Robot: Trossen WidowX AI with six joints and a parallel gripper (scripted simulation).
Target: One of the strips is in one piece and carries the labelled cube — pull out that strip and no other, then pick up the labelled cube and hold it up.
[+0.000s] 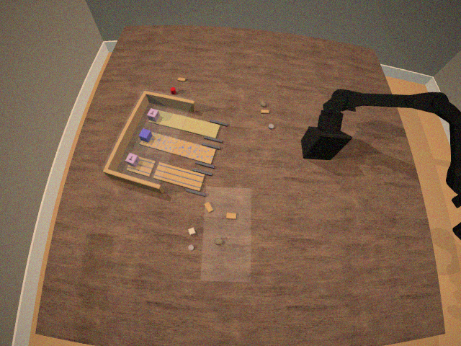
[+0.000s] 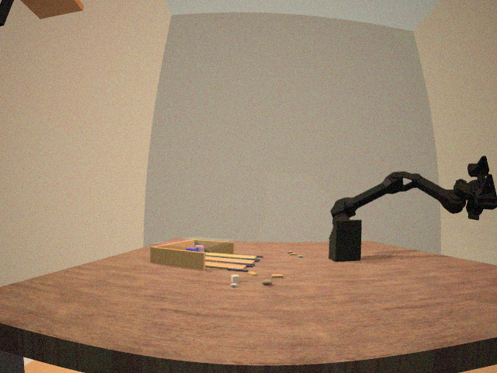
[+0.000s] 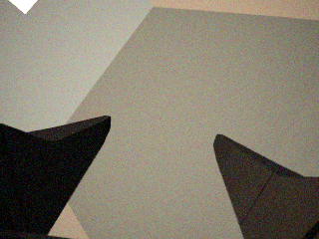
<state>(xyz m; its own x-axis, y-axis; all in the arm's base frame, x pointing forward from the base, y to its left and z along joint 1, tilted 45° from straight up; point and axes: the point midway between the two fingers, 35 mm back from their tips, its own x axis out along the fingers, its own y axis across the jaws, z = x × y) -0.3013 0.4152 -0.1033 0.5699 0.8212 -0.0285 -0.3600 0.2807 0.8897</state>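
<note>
A yellow strip looks to be in one piece and carries a pink cube with a dark mark at its inner end. A speckled strip beside it is also unbroken and carries a plain blue cube. The third strip is striped and split by a gap into a long outer piece and a short inner piece; a second marked pink cube stands on the inner piece. My gripper is open and empty, at the far right, far from the strips.
A low three-sided wooden wall surrounds the strips' inner ends. Dark rails flank the outer ends. A red cylinder, a white cube, orange blocks and pebbles lie around.
</note>
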